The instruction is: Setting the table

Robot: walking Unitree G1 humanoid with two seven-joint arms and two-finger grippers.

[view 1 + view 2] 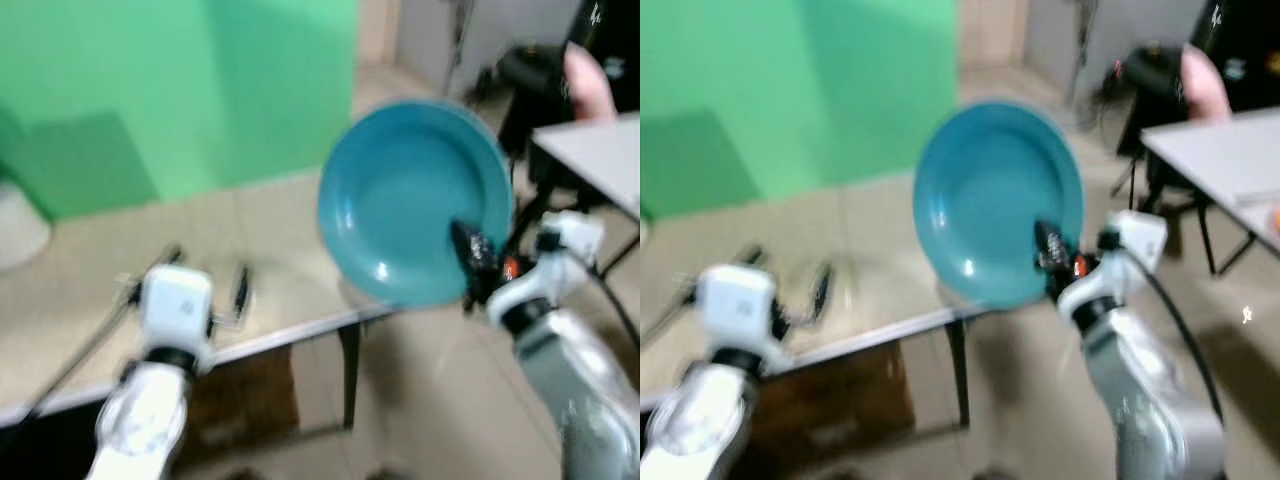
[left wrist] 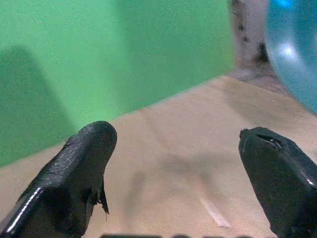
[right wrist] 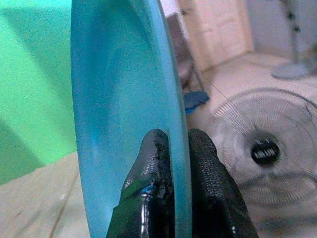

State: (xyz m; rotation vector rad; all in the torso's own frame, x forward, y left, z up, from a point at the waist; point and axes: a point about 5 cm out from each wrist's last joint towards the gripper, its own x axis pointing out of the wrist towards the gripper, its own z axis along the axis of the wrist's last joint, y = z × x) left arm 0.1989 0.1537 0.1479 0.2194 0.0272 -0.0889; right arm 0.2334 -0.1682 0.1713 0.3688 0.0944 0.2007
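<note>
Gripping teal plate rim, right gripper; plate roughly upright, blurred; left gripper jaws open.

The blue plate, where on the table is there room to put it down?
The right gripper holds the blue plate upright by its rim, above the table's near right corner. The beige top looks bare from there back to the green wall. The left side is tighter: the open left gripper hovers there.

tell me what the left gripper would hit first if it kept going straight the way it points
Probably the green wall: the open left gripper points almost level, above the bare beige tabletop. The teal plate sits off to the side, though depth is unclear.
</note>
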